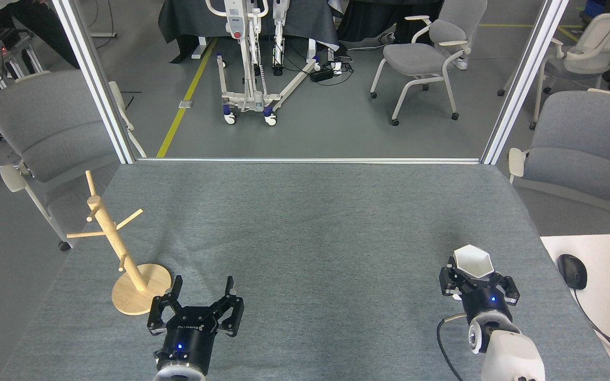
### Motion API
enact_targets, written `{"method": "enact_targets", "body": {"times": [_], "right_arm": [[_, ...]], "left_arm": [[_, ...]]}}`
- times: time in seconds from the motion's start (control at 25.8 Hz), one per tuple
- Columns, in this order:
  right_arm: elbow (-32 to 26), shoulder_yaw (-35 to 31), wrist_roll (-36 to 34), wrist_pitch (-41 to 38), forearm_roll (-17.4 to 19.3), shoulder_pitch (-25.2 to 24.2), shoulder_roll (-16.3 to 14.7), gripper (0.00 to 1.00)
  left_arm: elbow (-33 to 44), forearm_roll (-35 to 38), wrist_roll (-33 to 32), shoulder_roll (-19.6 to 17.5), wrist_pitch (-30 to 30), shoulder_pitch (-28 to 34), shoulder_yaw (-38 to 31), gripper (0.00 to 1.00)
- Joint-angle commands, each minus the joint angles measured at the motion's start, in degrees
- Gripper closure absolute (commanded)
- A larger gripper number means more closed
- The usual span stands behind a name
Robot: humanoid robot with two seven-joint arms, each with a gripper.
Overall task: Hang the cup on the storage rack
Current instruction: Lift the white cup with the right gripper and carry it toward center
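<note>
Clamping the white hexagonal cup (473,262) upright in the right gripper (475,280) near the grey table's (310,227) right edge. Idling the left gripper (203,292), fingers spread apart, beside the wooden storage rack (119,254).

Wide bare stretch of grey surface (305,222) across the middle and far side, open for passage. At near left, storage rack (117,248) standing upright with pegs jutting out to several sides, just beside the left gripper (203,292). Off the right edge, white desk with mouse (571,271) nearby.
</note>
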State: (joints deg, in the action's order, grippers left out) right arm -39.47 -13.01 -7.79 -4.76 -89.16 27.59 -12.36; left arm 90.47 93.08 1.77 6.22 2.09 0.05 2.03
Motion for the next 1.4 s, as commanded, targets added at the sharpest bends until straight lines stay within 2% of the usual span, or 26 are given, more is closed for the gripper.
{"method": "enact_targets", "body": {"times": [0.0, 0.12, 0.16, 0.23, 0.35, 0.43, 0.54, 0.62, 0.7, 0.78, 0.89, 0.97, 1.05, 1.16, 1.28, 1.36], "right_arm": [[-0.1, 0.0, 0.1, -0.3, -0.3, -0.1, 0.1, 0.75], [-2.2, 0.2, 0.3, -0.7, 0.0, -0.5, 0.0, 0.75], [-4.8, 0.3, 0.5, -0.7, 0.2, -0.4, -0.1, 0.74], [-12.6, 0.2, 4.3, -0.6, 1.0, -0.6, -0.2, 0.73], [-25.7, 0.1, 18.3, -0.4, 5.0, -0.9, -0.7, 0.71], [-34.9, 0.1, 25.1, 0.1, 7.2, -1.0, -0.7, 0.71], [-45.2, 0.6, 27.1, 2.4, 8.4, -3.2, 0.0, 0.72], [-50.3, 4.7, 27.8, 6.9, 8.4, -4.6, 1.2, 0.72], [-55.3, 10.5, 30.7, 12.3, 8.5, -4.4, 1.8, 0.71], [-59.1, 14.7, 34.7, 17.8, 8.5, -4.2, 1.8, 0.72], [-60.5, 22.0, 38.1, 26.1, 8.1, -3.1, 2.1, 0.72], [-60.5, 29.4, 39.6, 34.6, 7.9, -0.8, 1.9, 0.72], [-60.5, 37.0, 42.2, 44.4, 7.3, 2.4, 1.6, 0.71], [-60.5, 47.5, 46.5, 57.1, 3.4, 5.8, 1.5, 0.7], [-59.3, 51.2, 50.0, 61.7, -1.6, 5.8, 2.1, 0.67], [-57.5, 52.1, 51.0, 62.2, -2.9, 5.4, 3.5, 0.67]], "left_arm": [[0.1, 0.0, 0.2, 0.0, 0.0, 0.0, 0.0, 0.01], [0.1, 0.0, 0.2, -0.1, 0.0, 0.0, 0.0, 0.01], [0.1, 0.0, 0.0, -0.1, 0.0, 0.0, 0.0, 0.01], [0.0, 0.0, -0.1, -0.1, 0.0, 0.0, 0.0, 0.01], [0.1, 0.0, -0.5, -0.1, 0.0, 0.1, -0.1, 0.01], [0.1, 0.0, -0.5, -0.1, 0.0, 0.1, 0.0, 0.01], [0.3, 0.0, 0.3, -0.9, -0.9, 0.0, -0.1, 0.01], [0.5, 0.1, 1.9, -1.7, -2.9, 0.6, 0.3, 0.01], [0.5, 1.1, 5.8, -3.8, -8.1, 1.1, 1.0, 0.01], [0.7, 2.7, 7.8, -5.6, -12.8, 2.7, 4.6, 0.01], [0.9, 9.0, 7.9, -6.8, -13.5, 3.6, 10.7, 0.01], [0.7, 13.1, 8.0, -6.7, -13.5, 3.2, 14.1, 0.01], [0.3, 14.0, 7.7, -6.3, -13.6, 1.7, 16.3, 0.01], [0.1, 14.1, 6.7, -6.1, -13.9, -2.5, 18.4, 0.01], [-2.4, 14.1, 3.5, -6.1, -14.8, -8.1, 19.0, 0.01], [-5.4, 13.5, 1.7, -5.9, -16.7, -12.4, 18.9, 0.01]]}}
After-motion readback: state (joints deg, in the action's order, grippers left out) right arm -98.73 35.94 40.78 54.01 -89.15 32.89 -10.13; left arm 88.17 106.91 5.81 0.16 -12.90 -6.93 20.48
